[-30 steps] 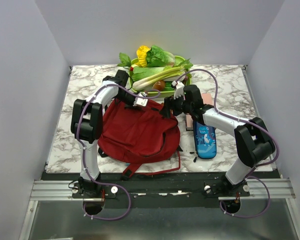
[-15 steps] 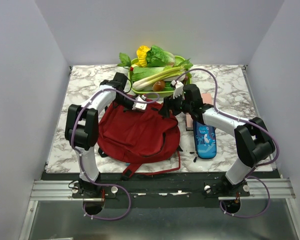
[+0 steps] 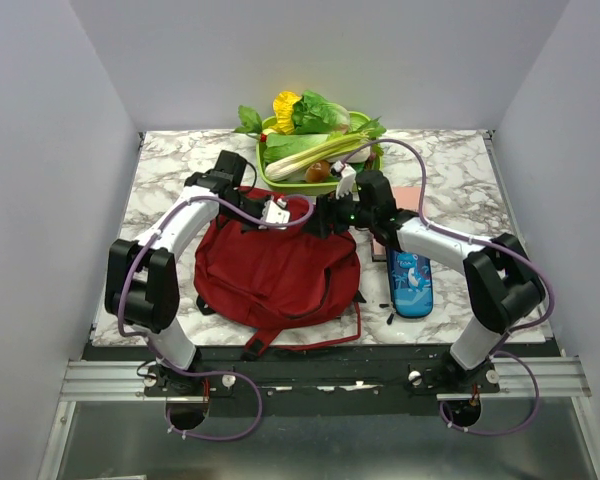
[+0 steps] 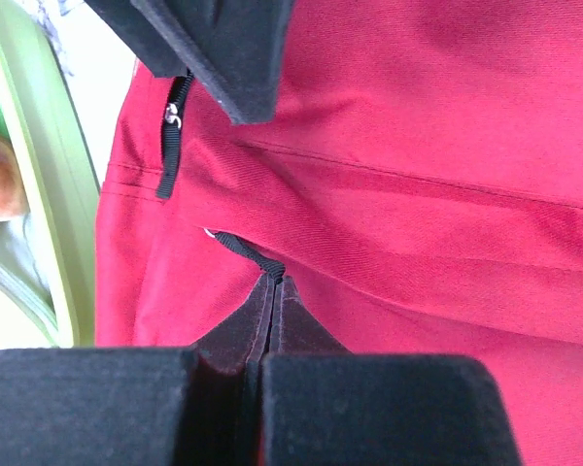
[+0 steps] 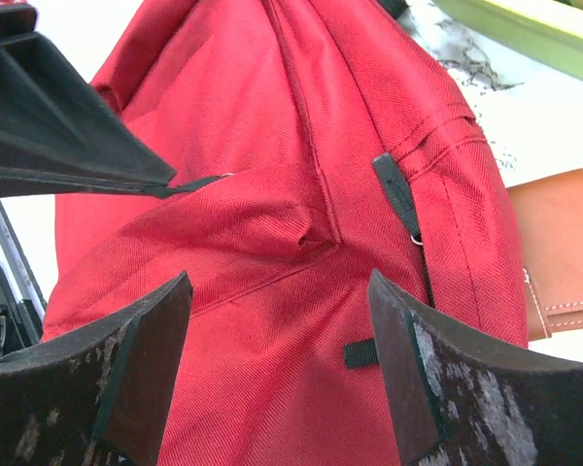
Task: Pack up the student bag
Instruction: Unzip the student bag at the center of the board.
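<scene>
The student bag (image 3: 275,270) is a dark red backpack lying mid-table. My left gripper (image 3: 298,210) is at its far top edge, shut on a black zipper pull strap (image 4: 243,249); its fingertips meet at the strap (image 4: 272,283). The fabric rises in a fold toward that grip. My right gripper (image 3: 323,216) is just to the right, open, and hovers over the bag's red cloth (image 5: 282,320) with nothing between its jaws. The right wrist view shows the left fingers (image 5: 68,146) pulling the strap (image 5: 199,182). A second zipper slider (image 4: 174,115) hangs nearby.
A green tray (image 3: 372,160) of vegetables stands right behind the bag, its rim close to both grippers (image 4: 39,175). A brown wallet (image 5: 554,252) lies right of the bag. A blue shark-print pencil case (image 3: 410,283) lies at the right front.
My left arm's elbow has swung out to the left, and its gripper has risen at the bag's top edge. My right gripper has shifted slightly left. The bag's top is drawn up.
</scene>
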`<state>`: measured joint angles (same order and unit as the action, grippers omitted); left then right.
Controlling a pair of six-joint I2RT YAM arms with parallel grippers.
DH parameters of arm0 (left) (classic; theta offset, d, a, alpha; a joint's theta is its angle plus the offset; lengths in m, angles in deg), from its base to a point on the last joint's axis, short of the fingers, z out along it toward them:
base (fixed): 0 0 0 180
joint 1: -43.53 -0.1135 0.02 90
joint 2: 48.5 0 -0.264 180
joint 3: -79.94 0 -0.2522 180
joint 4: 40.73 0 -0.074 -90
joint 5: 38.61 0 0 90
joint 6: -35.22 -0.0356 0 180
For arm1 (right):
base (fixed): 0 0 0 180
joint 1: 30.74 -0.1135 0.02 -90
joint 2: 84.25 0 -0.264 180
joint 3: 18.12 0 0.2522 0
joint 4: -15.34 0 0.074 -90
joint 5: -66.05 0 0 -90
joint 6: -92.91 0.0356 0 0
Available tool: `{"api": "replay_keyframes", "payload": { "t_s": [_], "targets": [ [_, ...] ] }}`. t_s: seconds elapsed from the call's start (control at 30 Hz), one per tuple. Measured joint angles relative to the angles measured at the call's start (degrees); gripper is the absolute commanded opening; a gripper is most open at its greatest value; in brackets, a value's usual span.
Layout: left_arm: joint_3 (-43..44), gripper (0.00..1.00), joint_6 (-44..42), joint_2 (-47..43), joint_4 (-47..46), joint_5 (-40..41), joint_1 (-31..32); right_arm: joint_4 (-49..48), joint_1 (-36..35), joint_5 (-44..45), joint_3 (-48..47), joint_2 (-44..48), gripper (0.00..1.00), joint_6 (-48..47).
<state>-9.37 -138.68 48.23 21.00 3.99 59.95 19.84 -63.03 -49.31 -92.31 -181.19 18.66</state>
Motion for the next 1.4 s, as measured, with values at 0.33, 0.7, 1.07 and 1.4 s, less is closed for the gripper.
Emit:
{"api": "replay_keyframes", "payload": {
  "t_s": [0.33, 0.7, 1.07, 1.4],
  "targets": [
    [-4.8, 0.00, 0.2, -4.8, 0.6, 0.0, 0.0, -2.7, -0.2, -1.9, 0.1, -3.1, 0.77, 2.7],
    [-5.6, 0.00, 0.8, -4.9, 0.5, 0.0, 0.0, -4.8, -0.7, -2.2, -2.4, -6.8, 0.56, 3.9],
    [-8.4, 0.00, 0.8, -8.4, 1.0, 0.0, 0.0, -5.2, -1.8, -0.9, -5.2, -8.4, 0.06, 5.0],
    [-19.1, 0.00, 1.7, -19.1, 1.5, 0.1, -0.4, -4.6, -2.3, 1.3, -4.9, -8.1, 0.01, 5.0]
  ]
}}
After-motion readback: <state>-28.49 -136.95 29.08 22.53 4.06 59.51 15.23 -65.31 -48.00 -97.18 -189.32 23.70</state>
